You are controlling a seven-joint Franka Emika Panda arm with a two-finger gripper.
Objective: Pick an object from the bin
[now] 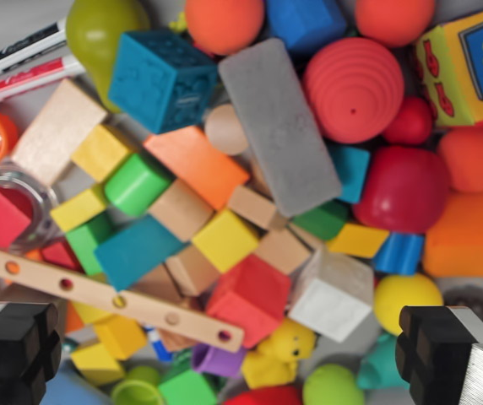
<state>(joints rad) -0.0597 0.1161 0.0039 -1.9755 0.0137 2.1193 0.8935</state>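
The end effector (225, 354) is seen from above, with its two black fingertips (18, 346) set wide apart at the bottom corners of the wrist view. Nothing is held between them. Grey metal finger bodies are visible at the outer edges; the arm itself is not shown.

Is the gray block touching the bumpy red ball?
Cannot tell. In the wrist view the gray block meets the ribbed red ball edge to edge, but one may just overlap the other.
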